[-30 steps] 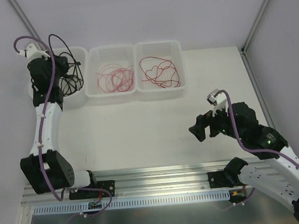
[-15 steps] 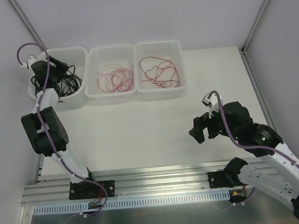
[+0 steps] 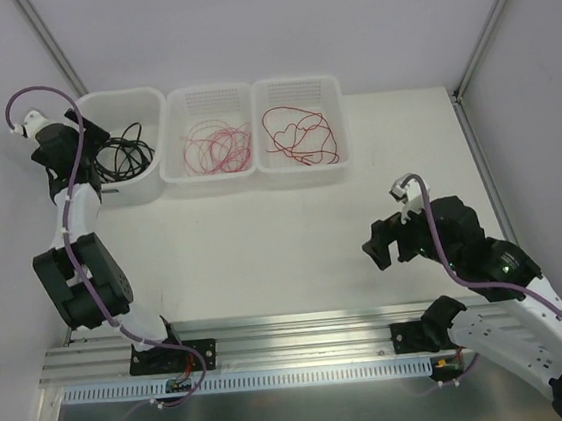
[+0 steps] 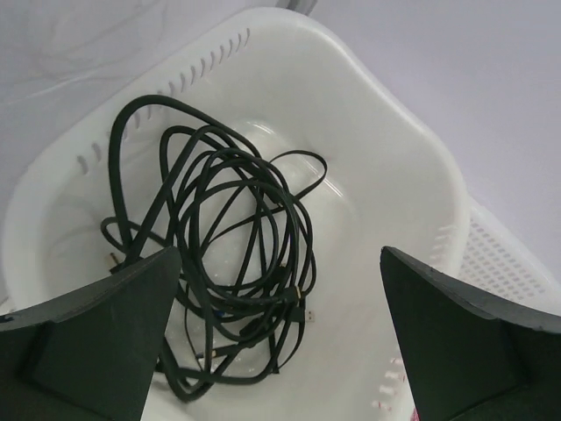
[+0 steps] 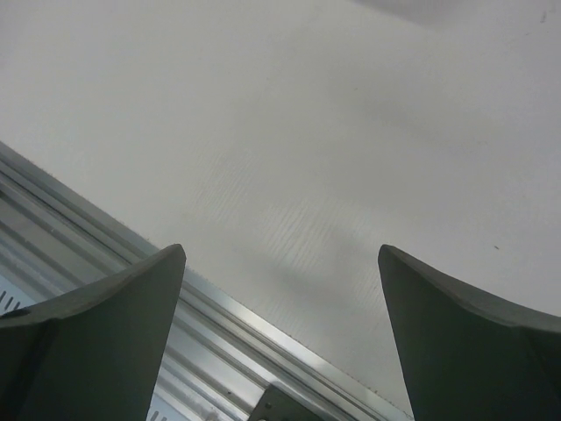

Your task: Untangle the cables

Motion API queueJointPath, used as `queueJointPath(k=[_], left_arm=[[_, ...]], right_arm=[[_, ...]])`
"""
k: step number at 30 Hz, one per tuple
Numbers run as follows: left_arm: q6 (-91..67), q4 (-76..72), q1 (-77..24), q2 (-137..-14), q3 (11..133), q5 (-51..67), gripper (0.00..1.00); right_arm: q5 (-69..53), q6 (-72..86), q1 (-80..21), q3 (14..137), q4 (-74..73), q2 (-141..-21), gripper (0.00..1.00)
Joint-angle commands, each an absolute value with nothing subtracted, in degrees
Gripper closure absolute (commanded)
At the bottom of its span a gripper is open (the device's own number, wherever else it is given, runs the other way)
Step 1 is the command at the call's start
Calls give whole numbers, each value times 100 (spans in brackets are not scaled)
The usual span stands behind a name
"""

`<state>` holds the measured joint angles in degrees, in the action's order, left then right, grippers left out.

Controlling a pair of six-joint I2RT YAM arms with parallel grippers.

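A black cable [image 3: 122, 155] lies coiled in the left white basket [image 3: 139, 103]; the left wrist view shows the black cable [image 4: 219, 254] as loose loops with small plug ends. My left gripper [image 3: 86, 153] hangs open over that basket's left edge, and between the fingers of this left gripper [image 4: 280, 254] nothing is held. A pinkish-red cable [image 3: 217, 147] fills the middle basket [image 3: 219, 180]. A darker red cable [image 3: 300, 134] lies in the right basket [image 3: 307, 174]. My right gripper [image 3: 383, 247] hovers open near the table's front right; this right gripper [image 5: 280, 254] holds nothing.
The three baskets stand side by side along the back of the white table [image 3: 264, 242]. An aluminium rail [image 3: 294, 330] runs along the near edge; in the right wrist view this rail [image 5: 131, 263] lies just below the fingers. Frame posts rise at the back corners.
My left gripper has opened and let go of the black cable, which now lies in the left basket. The left arm has swung back to the left. The right arm has barely shifted.
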<state>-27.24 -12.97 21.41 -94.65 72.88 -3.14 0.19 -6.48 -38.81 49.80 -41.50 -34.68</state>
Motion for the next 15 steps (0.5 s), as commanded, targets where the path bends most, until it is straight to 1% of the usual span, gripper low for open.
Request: queueJointPath(k=[1,2,3,4,5,6,7,9,10,15], left_arm=[[-2084,-1380,2118,-8553,6709,-659,1],[-2005,-1328,2118,-8369,6549,-633,1],[-2004,-1231,2109,-7889,6356,-589,1],[-2013,-1239,2109,-7588,5850,-528,1],[-2021,-1231,2101,-7280,5566,-388,1],[-1995,-1204,2066,-6599,5285,-369,1],[-1926,-1134,1952,-6244,4795,-352,1],[-1698,-680,1776,-5349,4536,-369,1],[-1618,-224,1671,-5083,4335,-334,1],[-1153,1334,1073,-3467,4148,-106,1]], right_arm=[[875,-528,-3867,4957,-4385,-3200,3],[1070,-527,-3858,4966,-4438,-3104,3],[1281,-510,-3858,5053,-4621,-3076,3],[1744,-475,-3867,5123,-4727,-3050,3],[1949,-466,-3867,5185,-4833,-2998,3],[2160,-448,-3858,5325,-4991,-2945,3],[2562,-396,-3858,5370,-5044,-2883,3],[2890,-369,-3858,5440,-5132,-2647,3],[3040,-369,-3858,5449,-5115,-2559,3],[3857,-387,-3858,5344,-5071,-2066,3]])
